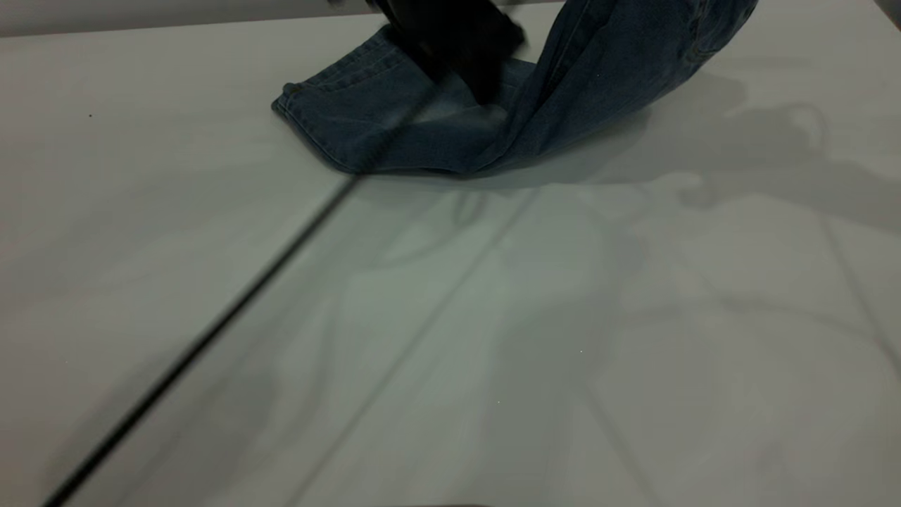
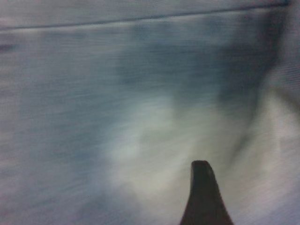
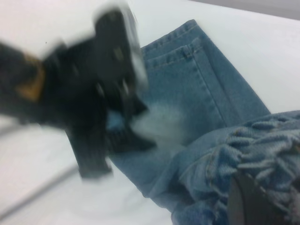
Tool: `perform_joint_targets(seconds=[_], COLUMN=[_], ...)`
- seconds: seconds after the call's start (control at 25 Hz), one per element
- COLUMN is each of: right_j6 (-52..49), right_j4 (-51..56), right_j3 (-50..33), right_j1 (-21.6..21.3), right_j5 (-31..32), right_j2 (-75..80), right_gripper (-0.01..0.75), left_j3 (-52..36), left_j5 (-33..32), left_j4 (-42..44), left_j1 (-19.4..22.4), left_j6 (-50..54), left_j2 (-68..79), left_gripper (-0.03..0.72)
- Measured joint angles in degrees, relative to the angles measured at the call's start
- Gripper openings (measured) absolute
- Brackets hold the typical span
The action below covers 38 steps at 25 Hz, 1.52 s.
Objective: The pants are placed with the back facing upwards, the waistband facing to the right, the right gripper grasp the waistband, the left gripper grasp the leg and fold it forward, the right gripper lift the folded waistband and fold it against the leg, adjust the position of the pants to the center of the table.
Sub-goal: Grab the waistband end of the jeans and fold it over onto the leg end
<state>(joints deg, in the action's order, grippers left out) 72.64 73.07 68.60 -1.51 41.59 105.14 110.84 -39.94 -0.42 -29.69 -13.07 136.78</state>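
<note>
The blue denim pants [image 1: 563,91] lie at the far side of the table [image 1: 493,338]. A leg [image 1: 352,120] rests flat, its hem toward the left. The other end rises off the table and leaves the exterior view at the top right. My right gripper [image 3: 253,199] shows only in its own wrist view and is shut on the ruched waistband [image 3: 267,140], holding it up. My left gripper [image 1: 482,81] hangs low over the flat denim at mid-pants, also seen as the black left gripper [image 3: 126,131] in the right wrist view. Its own view is filled with faded denim [image 2: 117,117].
A thin black cable [image 1: 211,331] runs slantwise from the near left corner across the table up to the left gripper. The table's far edge [image 1: 176,24] lies just behind the pants. Arm shadows fall on the bare white surface to the right.
</note>
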Motion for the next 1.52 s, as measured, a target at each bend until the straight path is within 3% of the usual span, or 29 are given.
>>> perform_joint_targets(seconds=[0.16,0.36,0.64,1.16,1.52], right_j6=[-0.3,-0.5,-1.1,-1.1,-5.6], right_j4=[0.6,1.4,2.8,3.0,-2.0], right_j3=[0.0,0.0,-0.1,-0.1,3.2], right_j1=[2.4,5.8,6.3,6.2,6.2], right_j5=[-0.3,-0.5,-0.5,-1.2,-4.1], right_j2=[-0.1,-0.1,-0.1,-0.1,-0.6], right_gripper=[0.036,0.036,0.036,0.036,0.036], left_j3=[2.9,3.0,3.0,3.7,3.8], left_j5=[-3.6,-4.4,-2.3,1.1,-0.1], left_j4=[5.9,7.1,7.1,2.7,1.3], left_j1=[4.5,9.7,12.8,12.0,4.5], left_j6=[2.9,8.4,10.1,10.2,10.4], left_j2=[-0.8,1.0,5.9,9.7,9.8], left_gripper=[0.447,0.447,0.447,0.447,0.447])
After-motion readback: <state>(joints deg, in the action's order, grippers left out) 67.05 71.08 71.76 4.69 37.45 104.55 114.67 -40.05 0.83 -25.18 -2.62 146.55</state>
